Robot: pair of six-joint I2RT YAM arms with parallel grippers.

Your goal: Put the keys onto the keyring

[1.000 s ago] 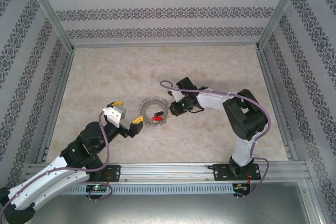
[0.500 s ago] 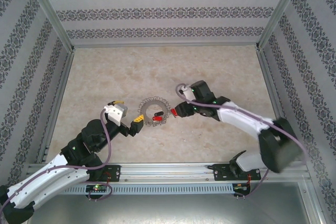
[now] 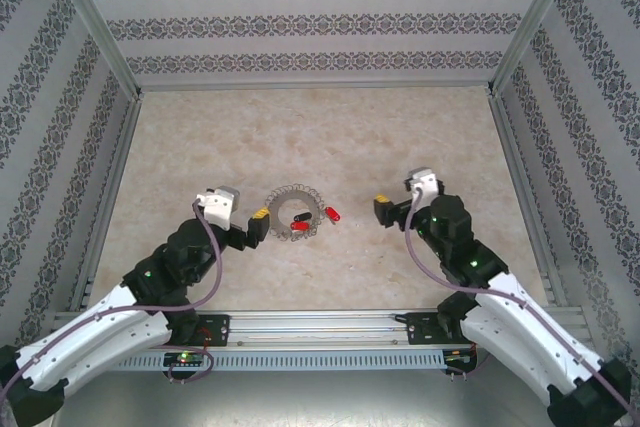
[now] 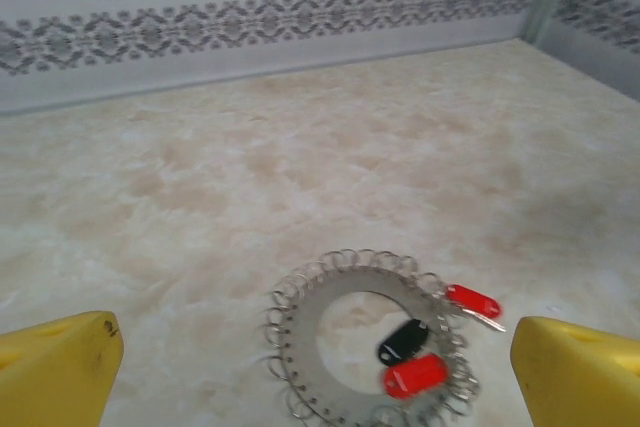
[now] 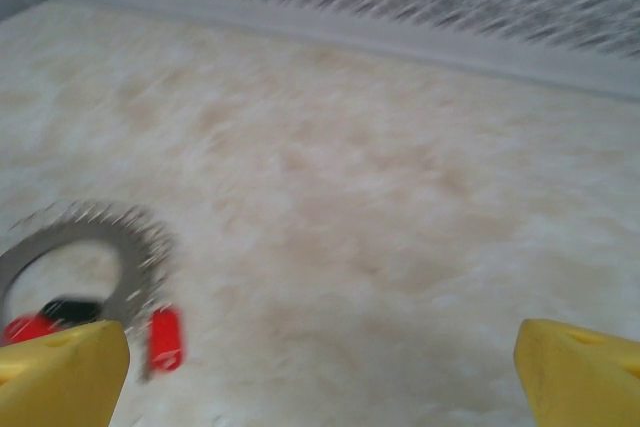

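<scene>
Large silvery scalloped-wire keyring [image 3: 293, 194] lies flat on the beige marbled table [image 3: 200, 137]; tiny red-headed silver keys [image 3: 331, 213] rest inside it and at its right rim; left gripper [image 3: 257, 227] and right gripper [image 3: 384, 210] both gape, released.

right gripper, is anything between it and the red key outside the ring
Nothing visible. Bare table lies between the open right gripper and the red key, which lies against the keyring's right edge.
</scene>
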